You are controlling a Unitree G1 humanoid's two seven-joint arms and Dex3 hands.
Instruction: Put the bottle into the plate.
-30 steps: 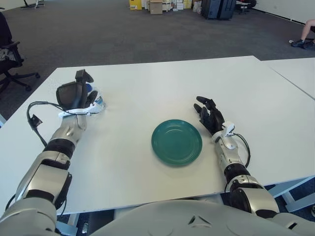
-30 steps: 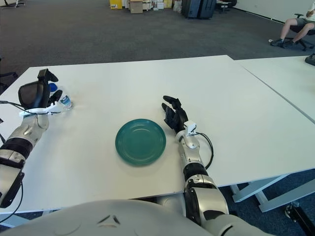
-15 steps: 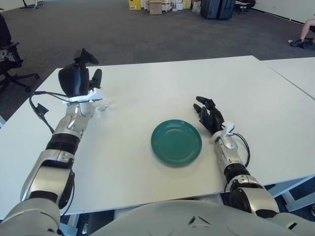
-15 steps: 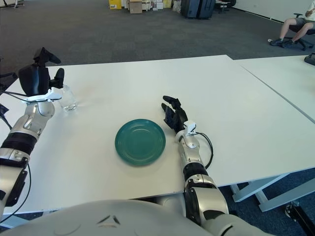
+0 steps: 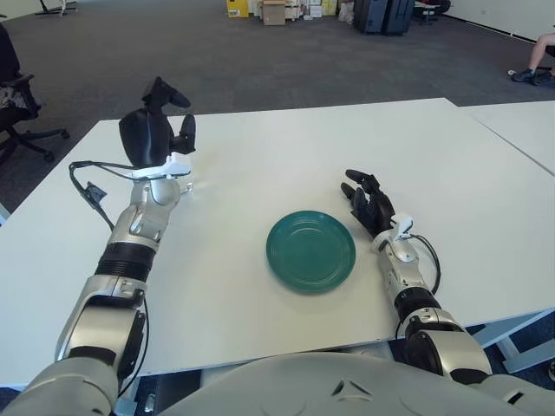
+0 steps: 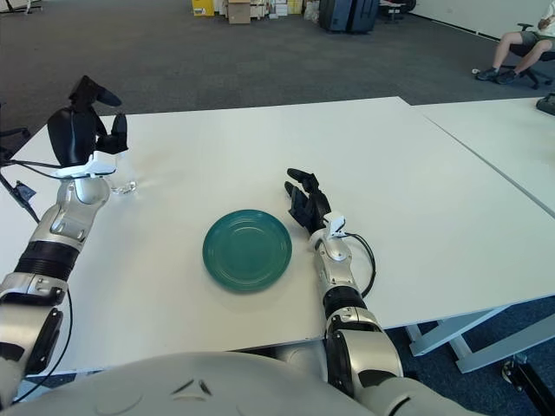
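A round green plate point(image 5: 311, 250) lies on the white table point(image 5: 286, 147), right of centre. Of the clear bottle point(image 5: 186, 184) only a small transparent bit shows on the table at the far left, just below and right of my left hand point(image 5: 160, 134). The rest is hidden behind that hand and its white wrist piece. My left hand is raised above the table with its back toward me. I cannot tell whether it touches the bottle. My right hand point(image 5: 368, 204) shows just right of the plate, fingers loosely spread and holding nothing.
A black cable point(image 5: 87, 178) loops from my left wrist over the table's left part. A second white table point(image 5: 520, 130) adjoins on the right. An office chair point(image 5: 13, 95) stands on the carpet at far left, and boxes point(image 5: 273, 10) stand at the back.
My left hand has risen and moved right and farther back along the table. The bottle, plainly seen beside it half a second ago, is now mostly covered. The right hand has not moved.
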